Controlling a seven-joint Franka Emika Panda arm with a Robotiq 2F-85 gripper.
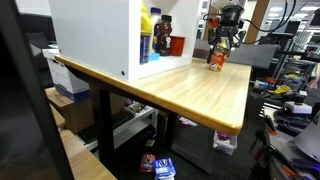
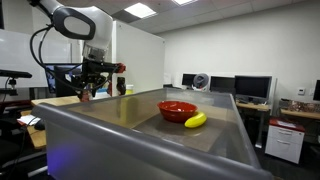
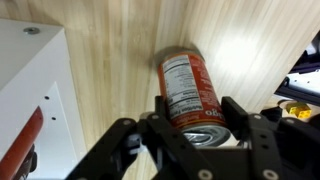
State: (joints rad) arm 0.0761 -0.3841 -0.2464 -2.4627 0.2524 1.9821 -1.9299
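On the wooden table (image 1: 200,90), near the white cabinet (image 1: 95,35), sits a red-label can (image 3: 188,88). The gripper (image 3: 195,120) fingers straddle its top; can't tell whether they're clamped or loose.

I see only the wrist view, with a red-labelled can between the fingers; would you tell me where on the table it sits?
Observer: The can is near the end of the wooden table, just past the open side of the white cabinet.
Operator: Thank you. What is inside that cabinet?
Observer: Its shelf holds a blue and yellow bottle and a red container.
Operator: Is there anything else around?
Observer: A red bowl and a banana lie in a metal tray, well away from the can.
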